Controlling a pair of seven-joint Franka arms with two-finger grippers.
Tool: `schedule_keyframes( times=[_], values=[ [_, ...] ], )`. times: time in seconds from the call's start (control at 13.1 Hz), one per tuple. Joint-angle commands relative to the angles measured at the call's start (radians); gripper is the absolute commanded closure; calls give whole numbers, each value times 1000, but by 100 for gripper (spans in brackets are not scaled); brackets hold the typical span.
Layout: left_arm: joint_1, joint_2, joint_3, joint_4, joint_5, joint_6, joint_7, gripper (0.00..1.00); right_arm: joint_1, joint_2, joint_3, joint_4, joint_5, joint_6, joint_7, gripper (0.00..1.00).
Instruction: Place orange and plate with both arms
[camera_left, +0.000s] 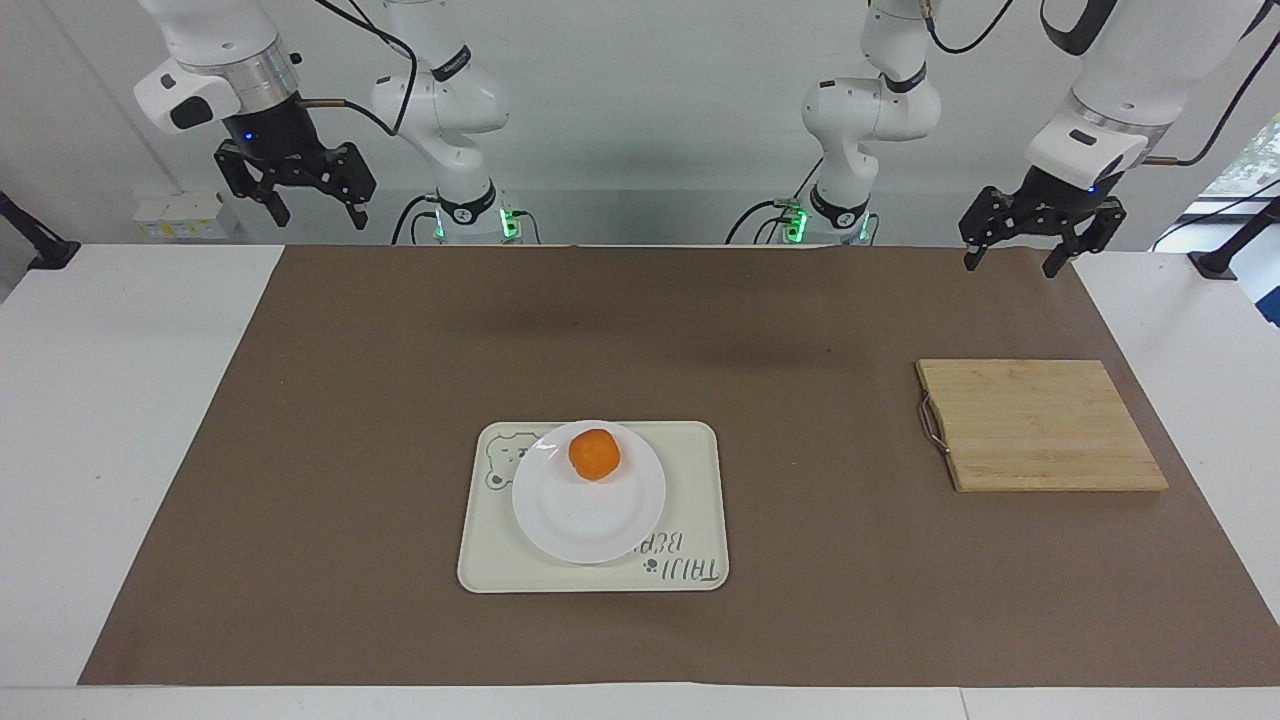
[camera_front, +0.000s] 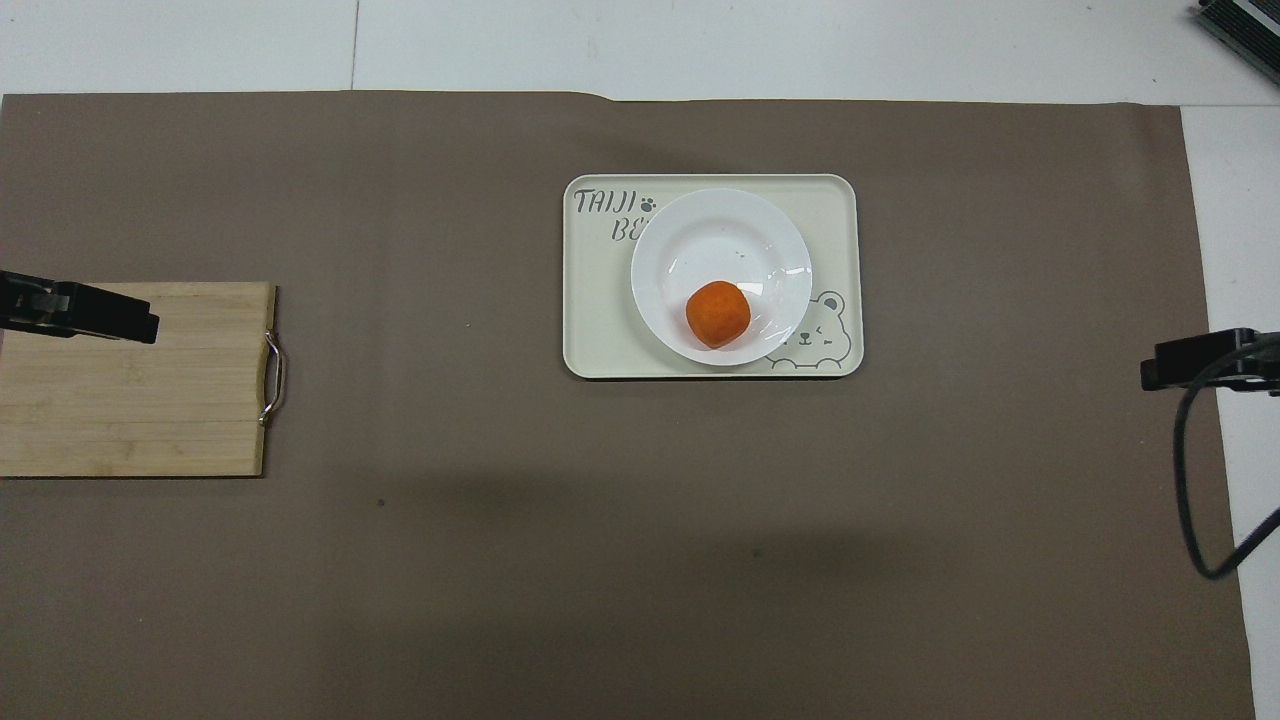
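The orange (camera_left: 594, 453) sits on the white plate (camera_left: 580, 522), on the side of its well nearer to the robots. The plate rests on a cream bear tray (camera_left: 692, 470) mid-table. The overhead view shows the orange (camera_front: 718, 314), the plate (camera_front: 720, 235) and the tray (camera_front: 598, 330) the same way. My right gripper (camera_left: 318, 218) is open and empty, raised over the robots' edge of the table at the right arm's end. My left gripper (camera_left: 1010, 266) is open and empty, raised over the mat's edge at the left arm's end. Both are well apart from the tray.
A bamboo cutting board (camera_left: 1040, 425) with a metal handle lies toward the left arm's end; it also shows in the overhead view (camera_front: 140, 400). A brown mat (camera_left: 300, 450) covers most of the white table.
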Motion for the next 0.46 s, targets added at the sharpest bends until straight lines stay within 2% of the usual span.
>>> schedule_keyframes(
  times=[0.0, 0.38],
  values=[
    [14, -9, -5, 5, -14, -7, 2, 0, -14, -8, 4, -13, -16, 5, -33, 0],
    [14, -11, -5, 1, -13, -19, 2, 0, -20, -7, -8, -10, -27, 0, -37, 0]
  ],
)
